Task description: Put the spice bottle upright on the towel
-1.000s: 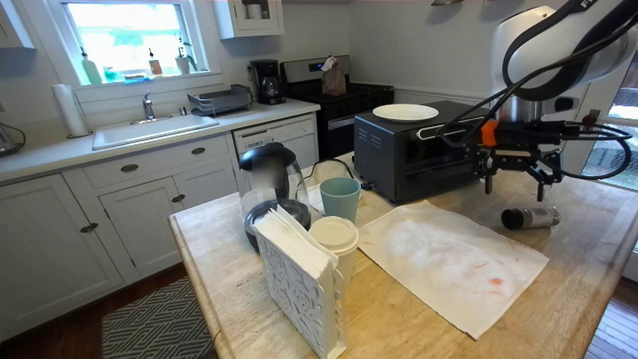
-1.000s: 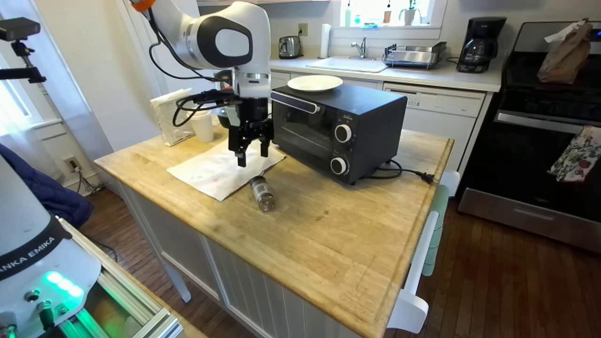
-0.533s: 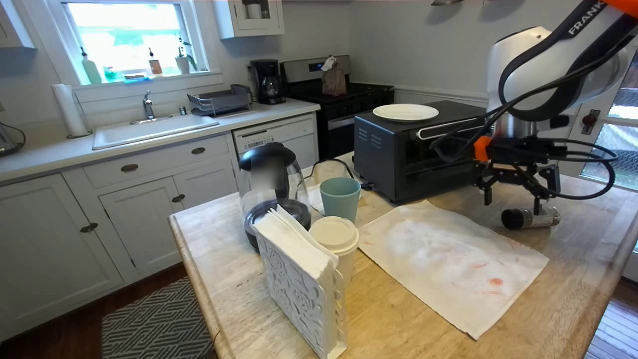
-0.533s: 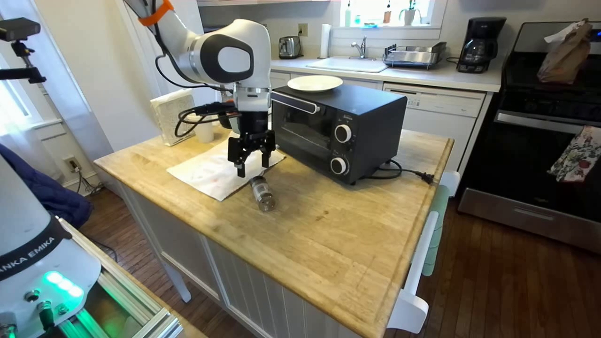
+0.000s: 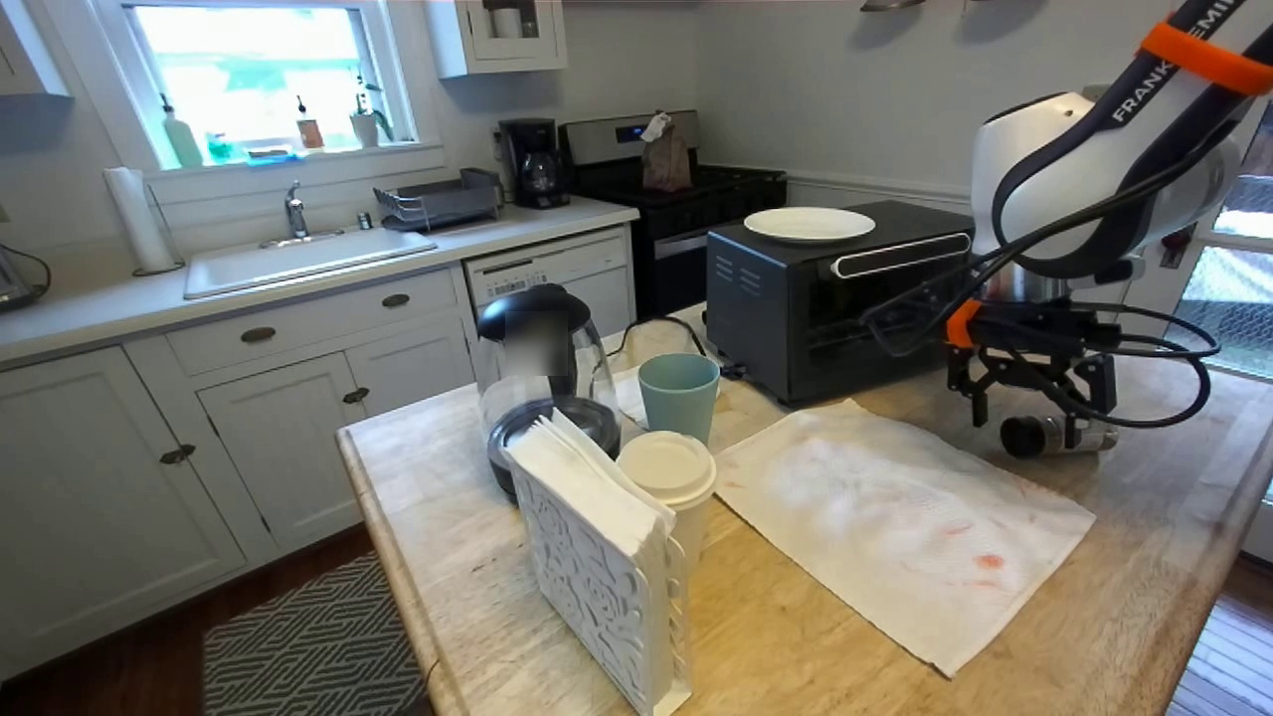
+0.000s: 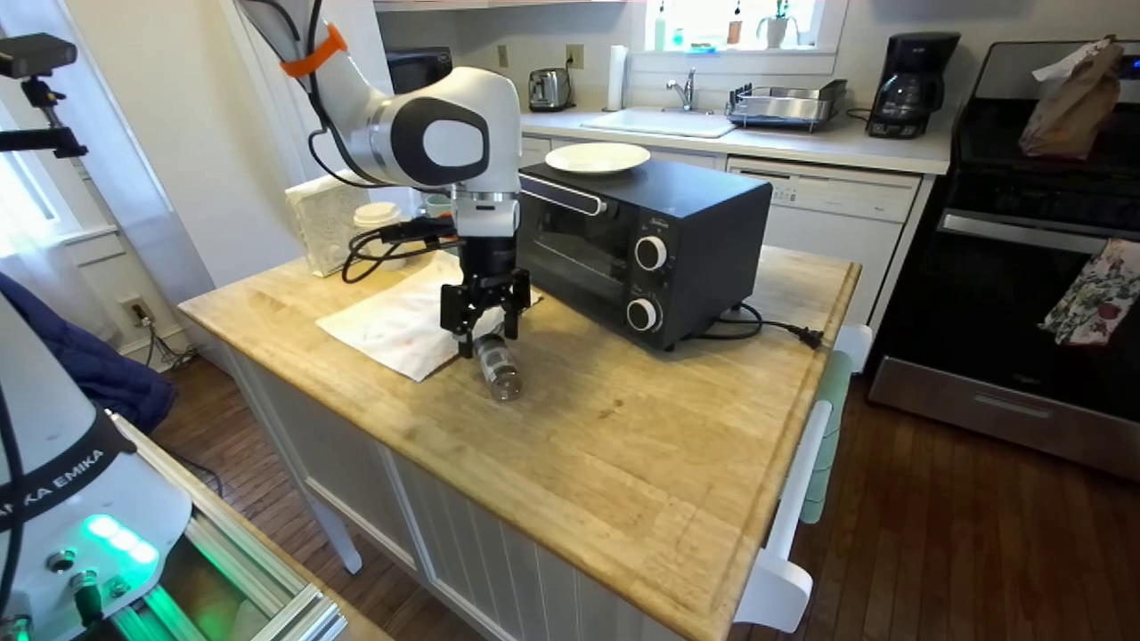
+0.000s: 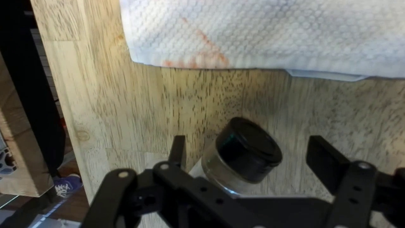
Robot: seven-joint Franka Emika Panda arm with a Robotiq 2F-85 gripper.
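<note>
Black two-finger gripper (image 7: pixel 246 148): fingers (image 7: pixel 324 163) spread apart, one on each side of the black cap (image 7: pixel 250 152) of a small clear cylindrical spice bottle (image 6: pixel 500 372), wood showing between cap and each finger in the wrist view. Bottle lies on its side on the pale wooden tabletop (image 6: pixel 659 454), just beside the edge of the flat white textured-cloth towel (image 5: pixel 885 537), a strip of wood separating cap from cloth. In an exterior view, towel to bottle's left, box-shaped black toaster oven (image 6: pixel 637 227) behind it to the right, broad stretch of tabletop running from bottle to right edge.
</note>
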